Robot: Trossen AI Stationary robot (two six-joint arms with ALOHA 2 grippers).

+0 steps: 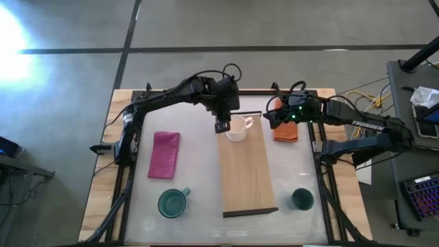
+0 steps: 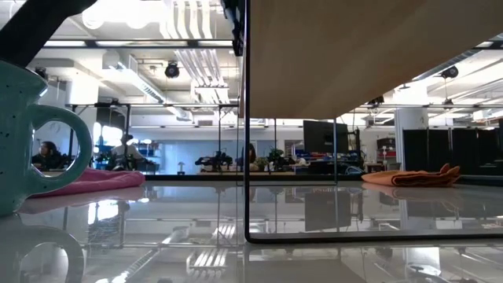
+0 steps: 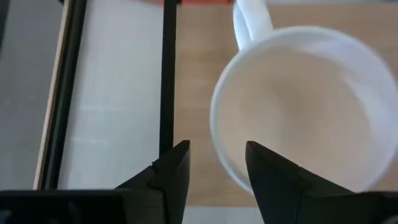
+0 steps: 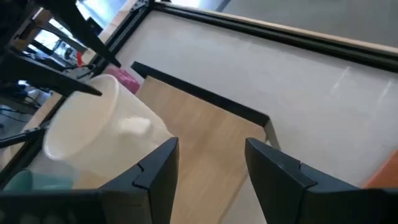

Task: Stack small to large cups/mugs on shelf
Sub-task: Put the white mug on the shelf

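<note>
The small white mug (image 1: 237,130) stands upright on the far end of the light-wood shelf (image 1: 247,171), its handle toward the far right. My left gripper (image 1: 221,126) is open and points down over the mug's left rim (image 3: 219,134), one finger outside and one over the inside, with a gap to the wall. My right gripper (image 1: 269,118) is open and empty by the shelf's far right corner, looking at the mug (image 4: 93,134). The teal mug (image 1: 173,203) stands on the table at the near left, the dark green cup (image 1: 302,199) at the near right.
A magenta cloth (image 1: 164,154) lies left of the shelf. An orange cloth (image 1: 285,132) lies at its far right, under my right arm. The shelf's black rail (image 2: 246,157) and underside (image 2: 361,55) fill the low view beside the teal mug (image 2: 23,134).
</note>
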